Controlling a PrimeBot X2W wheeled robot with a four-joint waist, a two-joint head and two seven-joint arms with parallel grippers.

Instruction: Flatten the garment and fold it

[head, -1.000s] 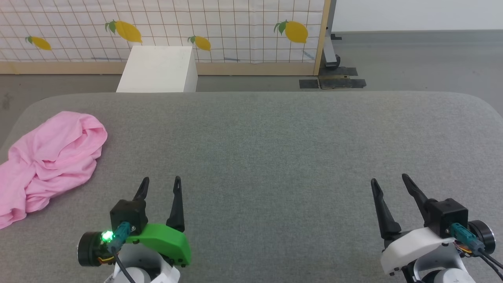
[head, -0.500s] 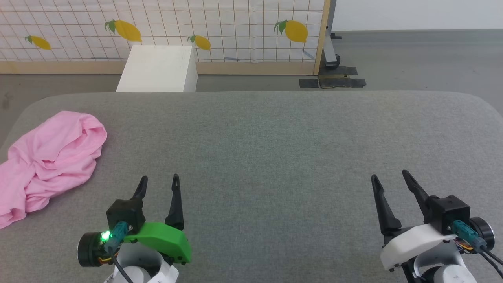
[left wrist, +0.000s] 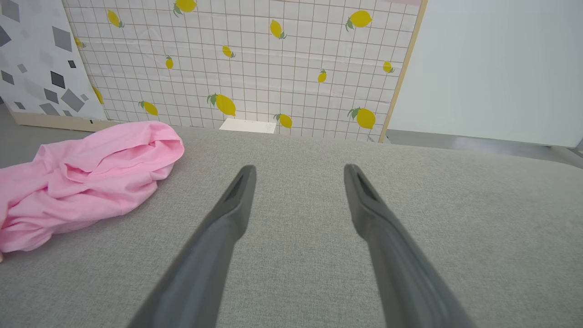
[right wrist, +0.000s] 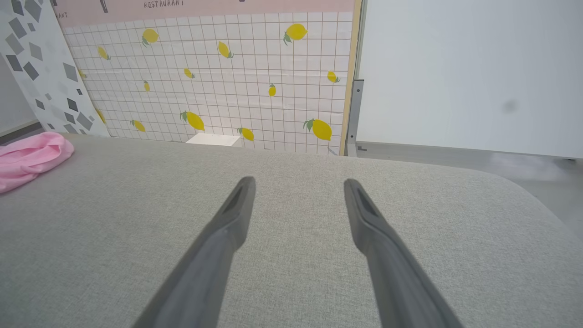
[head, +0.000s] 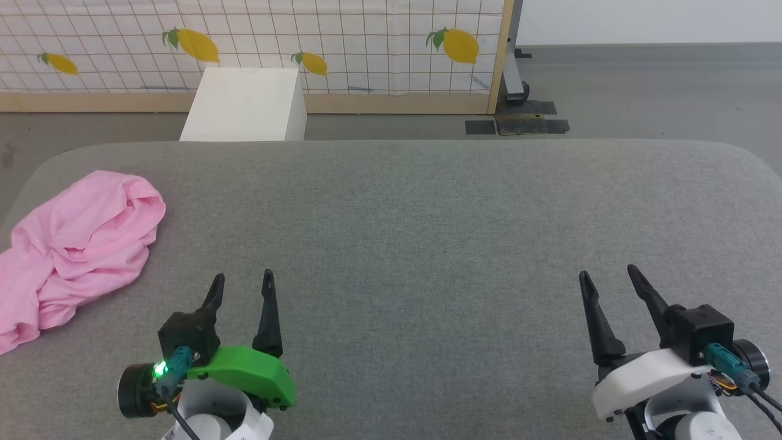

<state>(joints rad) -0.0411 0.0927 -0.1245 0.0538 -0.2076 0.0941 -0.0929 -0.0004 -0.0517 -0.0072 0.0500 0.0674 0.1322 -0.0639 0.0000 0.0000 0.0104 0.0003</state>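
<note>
On the left edge of the grey fabric-covered table (head: 427, 232), the head view shows the crumpled light pink thin-fabric garment (head: 76, 244) lying in a heap. The left gripper (head: 242, 278) is over the table's near left part and the right gripper (head: 608, 274) over its near right part, both with jaws wide apart and empty. A white box (head: 244, 104) stands beyond the table's far edge. The left wrist view has the garment on the table, near the spread jaws but apart from them. The right wrist view has it at the table's left edge, well apart.

Dark capitals spell "RESTAURANT" on the pale pink strip (right wrist: 255, 5) topping the white lemon-print grid panel (right wrist: 227, 82). A cut-off "ANT" sits further left.
</note>
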